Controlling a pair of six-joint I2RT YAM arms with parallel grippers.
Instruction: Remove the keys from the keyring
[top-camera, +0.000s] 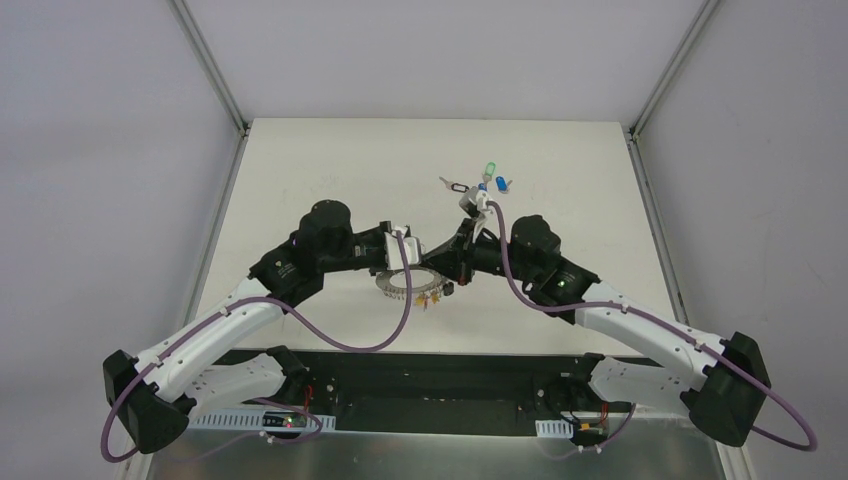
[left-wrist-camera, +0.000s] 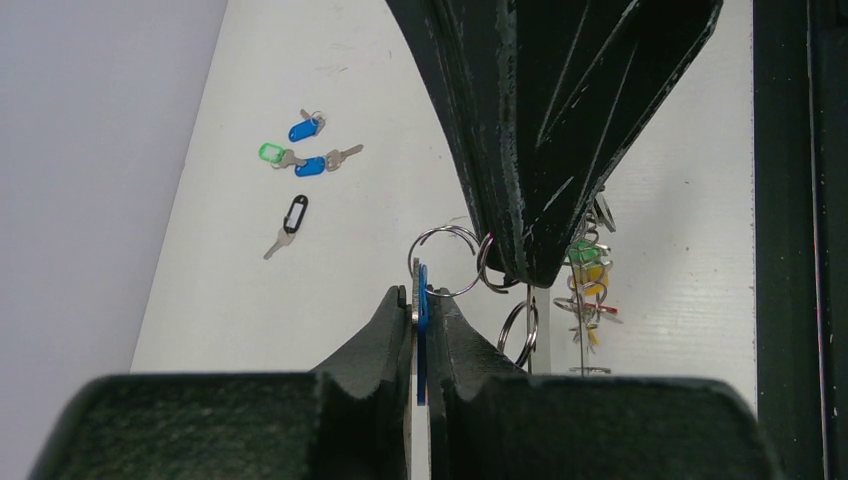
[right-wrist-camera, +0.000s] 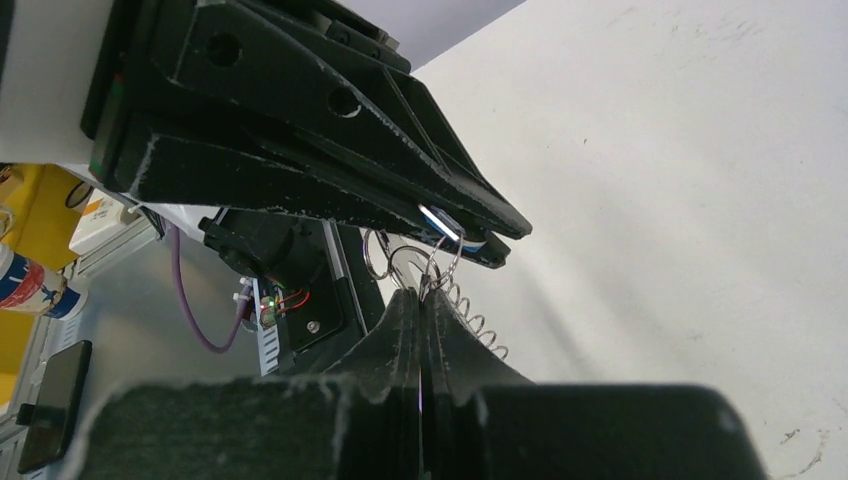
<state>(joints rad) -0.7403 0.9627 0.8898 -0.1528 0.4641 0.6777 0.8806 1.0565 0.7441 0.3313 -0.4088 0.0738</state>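
The left gripper (left-wrist-camera: 420, 293) is clamped almost shut on the blue tag of a key (left-wrist-camera: 422, 272), which is held edge-on between the fingers.

In the top view the keyring (top-camera: 390, 288) is found at about 7 o'clock from the centre of the table (top-camera: 330, 180), just below the point where the two grippers meet. It is lifted off the table. A bunch of keys (left-wrist-camera: 587, 278) with green, yellow and orange tags is hung from it at its 4 o'clock side.

The right gripper (right-wrist-camera: 422, 298) is closed fully, its fingers pressed together. A split ring (left-wrist-camera: 482, 268) is caught at their tip, just beside the blue tag held by the left gripper.

Four loose keys are laid on the table at about 1 o'clock from its centre, well apart from the keyring. Three are grouped closely: a blue one (left-wrist-camera: 302, 129), a green one (left-wrist-camera: 270, 153) and a second blue one (left-wrist-camera: 310, 166). A black one (left-wrist-camera: 294, 213) is set near them, on the side toward the grippers.
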